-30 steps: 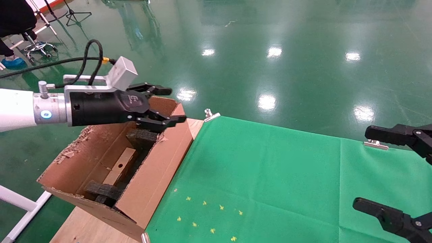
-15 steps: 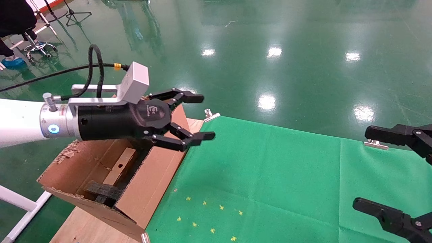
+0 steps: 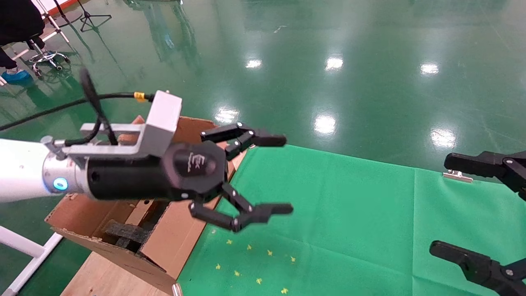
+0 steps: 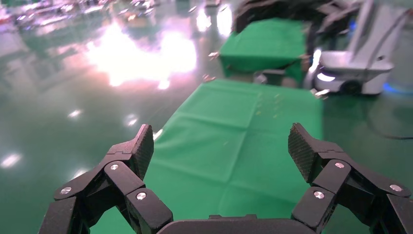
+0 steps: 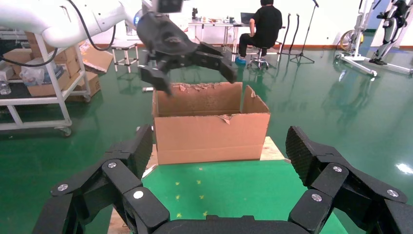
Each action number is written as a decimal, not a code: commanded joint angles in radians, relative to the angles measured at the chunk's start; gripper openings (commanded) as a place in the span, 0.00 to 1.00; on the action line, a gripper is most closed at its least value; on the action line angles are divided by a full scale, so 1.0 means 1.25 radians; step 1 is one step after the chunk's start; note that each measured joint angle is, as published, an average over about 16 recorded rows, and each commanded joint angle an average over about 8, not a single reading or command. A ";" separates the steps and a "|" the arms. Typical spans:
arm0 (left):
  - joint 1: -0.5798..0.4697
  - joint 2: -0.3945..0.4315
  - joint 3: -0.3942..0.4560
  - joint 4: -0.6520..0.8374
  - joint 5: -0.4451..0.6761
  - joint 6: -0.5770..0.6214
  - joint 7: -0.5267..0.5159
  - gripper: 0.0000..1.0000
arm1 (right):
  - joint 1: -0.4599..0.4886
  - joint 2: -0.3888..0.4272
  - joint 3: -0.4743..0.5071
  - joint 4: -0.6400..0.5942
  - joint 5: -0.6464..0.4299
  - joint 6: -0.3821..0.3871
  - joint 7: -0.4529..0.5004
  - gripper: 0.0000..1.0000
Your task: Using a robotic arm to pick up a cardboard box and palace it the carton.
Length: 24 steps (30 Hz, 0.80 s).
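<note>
The robotic arm, white with a black gripper, reaches in from the left. My left gripper (image 3: 284, 174) is open and empty, held in the air above the carton's right wall and the edge of the green cloth. It also shows in the right wrist view (image 5: 195, 75) above the carton. The carton (image 3: 181, 230) stands at the table's left end with torn flaps, and also shows in the right wrist view (image 5: 212, 131). Black foam (image 3: 125, 232) lies inside it. The arm hides most of its inside. The small cardboard box is not in view. My right gripper (image 3: 456, 209) is open, parked at the right edge.
A green cloth (image 3: 328, 213) covers the table, held by metal clips (image 3: 257, 139) and bearing small yellow marks (image 3: 254, 263). Bare wood (image 3: 102, 271) shows under the carton. A white frame bar (image 3: 20, 246) lies at the lower left. A person (image 5: 265, 24) sits far behind.
My left gripper has moved from above the carton's inside to the right and nearer, out over the cloth's edge, and its jaws have stayed open. The right gripper has not moved.
</note>
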 commanded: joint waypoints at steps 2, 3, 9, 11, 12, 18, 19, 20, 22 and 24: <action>0.021 0.002 -0.007 -0.028 -0.035 0.009 0.004 1.00 | 0.000 0.000 0.000 0.000 0.000 0.000 0.000 1.00; 0.028 0.003 -0.009 -0.036 -0.046 0.011 0.005 1.00 | 0.000 0.000 0.000 0.000 0.000 0.000 0.000 1.00; 0.056 0.005 -0.019 -0.074 -0.092 0.023 0.010 1.00 | 0.000 0.000 0.000 0.000 0.000 0.000 0.000 1.00; 0.060 0.005 -0.021 -0.078 -0.099 0.024 0.010 1.00 | 0.000 0.000 0.000 0.000 0.000 0.000 0.000 1.00; 0.062 0.006 -0.021 -0.081 -0.103 0.025 0.011 1.00 | 0.000 0.000 0.000 0.000 0.000 0.000 0.000 1.00; 0.059 0.006 -0.021 -0.075 -0.097 0.024 0.010 1.00 | 0.000 0.000 0.000 0.000 0.000 0.000 0.000 1.00; 0.058 0.006 -0.021 -0.074 -0.095 0.024 0.010 1.00 | 0.000 0.000 0.000 0.000 0.000 0.000 0.000 1.00; 0.057 0.005 -0.020 -0.073 -0.094 0.023 0.010 1.00 | 0.000 0.000 0.000 0.000 0.000 0.000 0.000 1.00; 0.056 0.005 -0.020 -0.071 -0.092 0.023 0.010 1.00 | 0.000 0.000 0.000 0.000 0.000 0.000 0.000 1.00; 0.055 0.005 -0.019 -0.070 -0.090 0.022 0.010 1.00 | 0.000 0.000 0.000 0.000 0.000 0.000 0.000 1.00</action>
